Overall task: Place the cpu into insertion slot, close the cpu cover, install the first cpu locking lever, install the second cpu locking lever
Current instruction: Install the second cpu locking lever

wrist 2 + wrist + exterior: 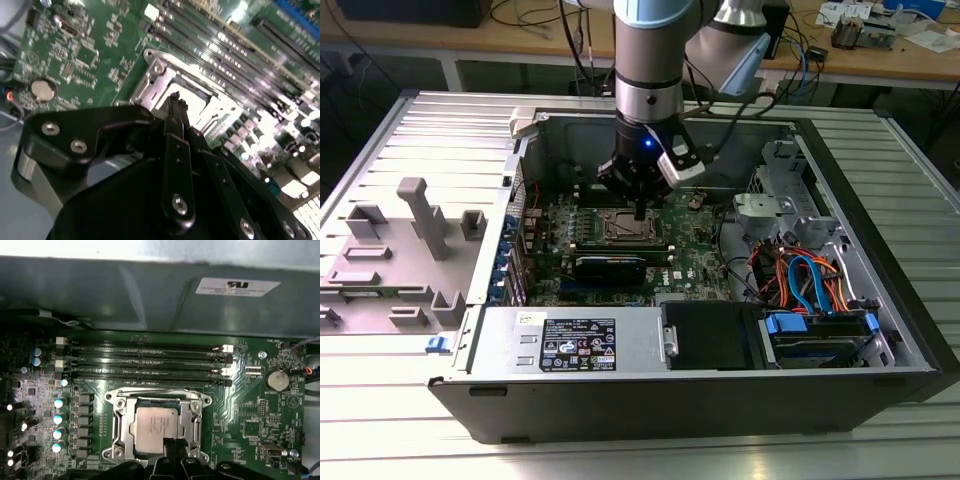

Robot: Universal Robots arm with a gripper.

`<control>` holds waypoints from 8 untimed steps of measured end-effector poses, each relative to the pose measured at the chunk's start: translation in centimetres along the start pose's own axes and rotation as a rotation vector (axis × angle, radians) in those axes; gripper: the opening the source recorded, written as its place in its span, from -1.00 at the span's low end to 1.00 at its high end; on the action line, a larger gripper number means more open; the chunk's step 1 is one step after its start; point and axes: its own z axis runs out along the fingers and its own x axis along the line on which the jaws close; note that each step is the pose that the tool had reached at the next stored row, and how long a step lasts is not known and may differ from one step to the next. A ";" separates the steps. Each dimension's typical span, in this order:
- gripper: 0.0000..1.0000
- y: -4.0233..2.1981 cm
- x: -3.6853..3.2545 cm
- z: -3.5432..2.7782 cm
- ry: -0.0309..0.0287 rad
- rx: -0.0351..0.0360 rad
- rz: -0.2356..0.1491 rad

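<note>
We see a ribbed silver-grey metal table [380,440] carrying an open black and grey computer case [650,410], which lies on its side across the table's middle. Beside it, toward the exterior view's left edge, a flat grey plastic fixture plate [395,255] with upright blocks rests on the ribs.

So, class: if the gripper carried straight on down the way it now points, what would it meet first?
Most likely the cpu cover, at the socket's edge. In the exterior view the gripper points down over it; in the second wrist view its fingers look shut just above the metal frame. Depth is unclear; it could be the cpu instead.
</note>
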 end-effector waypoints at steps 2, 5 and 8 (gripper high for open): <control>-0.79 -0.13 -0.02 -0.51 0.0011 -0.0002 0.000; -0.79 -0.34 -0.01 -0.56 0.0172 -0.0008 -0.001; -0.79 -0.47 -0.03 -0.57 0.0733 -0.0046 -0.002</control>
